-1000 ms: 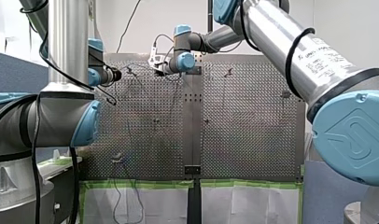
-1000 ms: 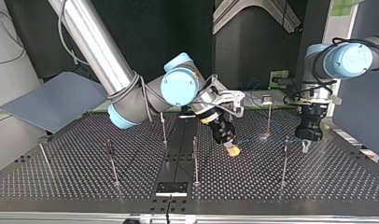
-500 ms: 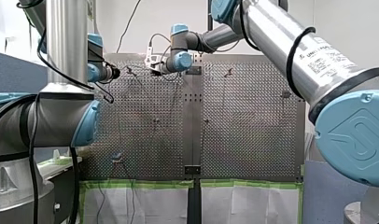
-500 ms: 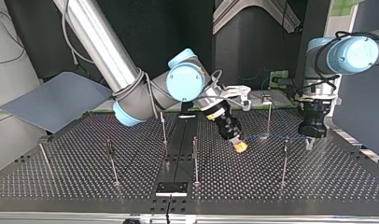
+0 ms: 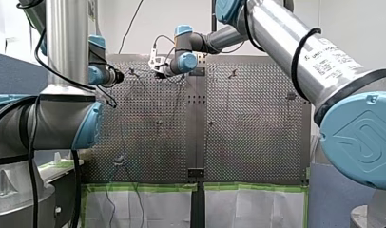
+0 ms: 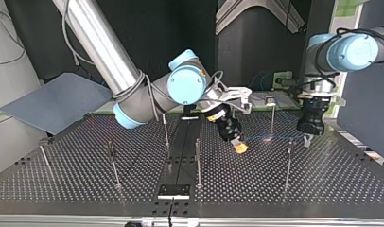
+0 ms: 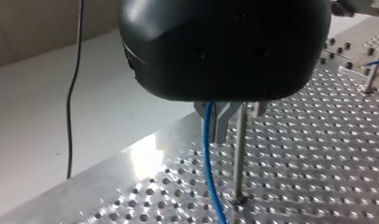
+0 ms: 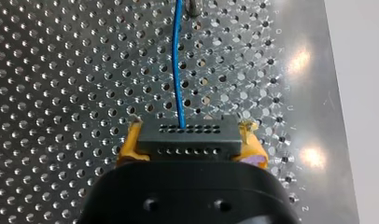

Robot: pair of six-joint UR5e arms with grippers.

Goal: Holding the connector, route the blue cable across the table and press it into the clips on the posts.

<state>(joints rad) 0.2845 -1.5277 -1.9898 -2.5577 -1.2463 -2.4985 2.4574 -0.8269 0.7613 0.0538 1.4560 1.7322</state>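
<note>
Blue cable [image 8: 178,70] comes straight out of the black connector [image 8: 187,139], which the right gripper [image 8: 191,134] is clamping between its yellow pads [image 8: 130,145], low over the perforated surface [image 8: 61,70]. Ahead of that gripper the cable stretches away just above the holes. Further along, the left gripper [image 7: 220,127] has its metal fingers pinched around the cable, just beside a thin upright post [image 7: 239,154].

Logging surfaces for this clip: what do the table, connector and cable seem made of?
The table: bare metal, likely aluminium, perforated and shiny with glare spots. The connector: matte black, probably plastic, with rows of small holes. The blue cable: thin, smooth blue jacket, presumably plastic insulation.
</note>
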